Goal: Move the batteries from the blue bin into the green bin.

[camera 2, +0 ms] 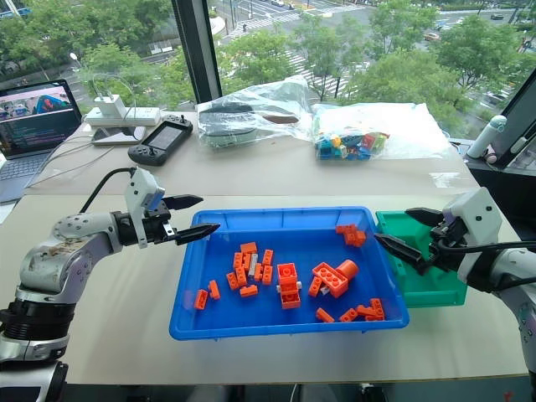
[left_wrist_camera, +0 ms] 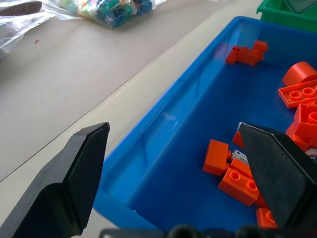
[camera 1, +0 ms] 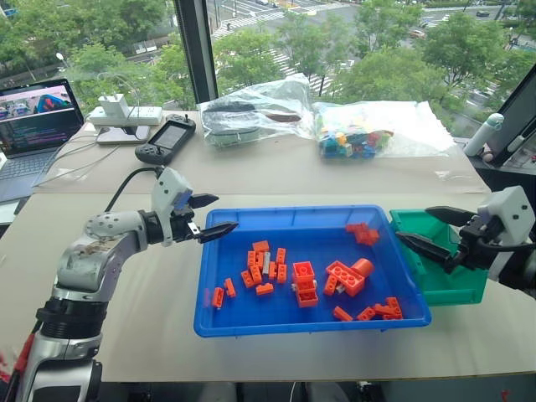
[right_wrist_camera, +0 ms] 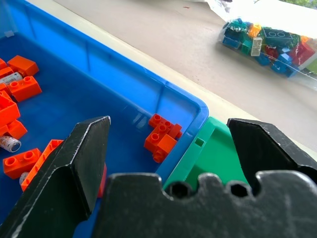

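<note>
While both tools gape empty | battery (camera 1: pixel 265 263) long axis near-far, among bricks (camera 1: pixel 303 280); blue bin (camera 1: pixel 251 322)

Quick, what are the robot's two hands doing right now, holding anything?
Left hand: open, holding nothing, at the large bright-blue plastic tray's rim.
Right hand: open, holding nothing, over the small green plastic bin.

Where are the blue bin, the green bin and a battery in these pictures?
blue bin (camera 1: pixel 251 327): left eye view, bare floor near its front left corner.
green bin (camera 1: pixel 456 289): left eye view, front outer wall.
battery (right_wrist_camera: pixel 9 144): right wrist view, silvery body among orange bricks.
</note>
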Controlling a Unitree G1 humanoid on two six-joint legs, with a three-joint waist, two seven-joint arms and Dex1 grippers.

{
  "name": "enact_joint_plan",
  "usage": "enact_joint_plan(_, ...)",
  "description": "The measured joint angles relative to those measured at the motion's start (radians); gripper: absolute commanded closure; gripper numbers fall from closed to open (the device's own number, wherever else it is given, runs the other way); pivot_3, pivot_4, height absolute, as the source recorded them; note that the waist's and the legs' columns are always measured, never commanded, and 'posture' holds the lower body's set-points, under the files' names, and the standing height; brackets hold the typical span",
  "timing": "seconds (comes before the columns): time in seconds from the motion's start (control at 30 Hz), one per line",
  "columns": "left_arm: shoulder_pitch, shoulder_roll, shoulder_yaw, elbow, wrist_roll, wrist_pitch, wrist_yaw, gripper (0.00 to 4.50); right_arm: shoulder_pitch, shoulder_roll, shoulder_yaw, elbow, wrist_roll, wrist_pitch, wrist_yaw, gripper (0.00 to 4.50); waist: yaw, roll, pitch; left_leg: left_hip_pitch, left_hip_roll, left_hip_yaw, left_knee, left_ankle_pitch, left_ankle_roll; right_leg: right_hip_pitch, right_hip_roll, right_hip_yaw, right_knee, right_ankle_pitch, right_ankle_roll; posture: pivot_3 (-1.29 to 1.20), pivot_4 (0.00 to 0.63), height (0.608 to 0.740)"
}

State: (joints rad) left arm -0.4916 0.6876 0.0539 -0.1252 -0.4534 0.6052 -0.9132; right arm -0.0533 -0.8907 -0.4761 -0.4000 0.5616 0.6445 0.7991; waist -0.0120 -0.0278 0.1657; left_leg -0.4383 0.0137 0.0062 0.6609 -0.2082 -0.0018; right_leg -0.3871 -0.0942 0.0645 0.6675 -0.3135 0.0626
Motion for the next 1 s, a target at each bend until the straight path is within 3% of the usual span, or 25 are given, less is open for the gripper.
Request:
enact_joint_plan(0.3,-0.132,0.040,0.006,0.029,-0.069,0.051,-0.097,0.00,-0.005,-0.047,-0.016,-0.010,0.049,0.088,-0.003,0.07,0.000,0.000,0.000,0.000,0.000,0.000,0.001,0.000,0.000,0.000,0.000,0.000,0.002,0.000,0.000,0.00,0.150,0.725)
enact_joint_plan(0.5,-0.222,0.141,-0.089,0.013,-0.098,0.084,-0.295,0.00,-0.072,-0.194,0.001,-0.122,0.138,0.267,0.000,0.07,-0.006,0.000,0.000,0.000,0.001,-0.001,0.001,0.000,0.000,-0.001,0.002,0.000,0.003,0.000,0.000,0.00,0.150,0.725)
enact_joint_plan(0.77,-0.226,0.216,-0.149,-0.068,-0.115,0.144,-0.398,0.00,-0.175,-0.361,0.219,-0.194,0.184,0.383,0.051,0.07,-0.004,0.000,0.000,-0.001,0.001,-0.001,0.001,0.000,0.000,0.000,0.002,0.000,0.001,0.000,0.000,0.00,0.150,0.725)
enact_joint_plan(1.0,-0.157,0.218,-0.136,-0.148,-0.148,0.183,-0.372,0.00,-0.262,-0.336,0.475,-0.171,0.089,0.343,0.093,0.07,-0.005,0.000,0.000,-0.001,0.001,-0.002,0.001,0.000,0.000,-0.001,0.002,0.000,0.001,0.000,0.000,0.00,0.150,0.725)
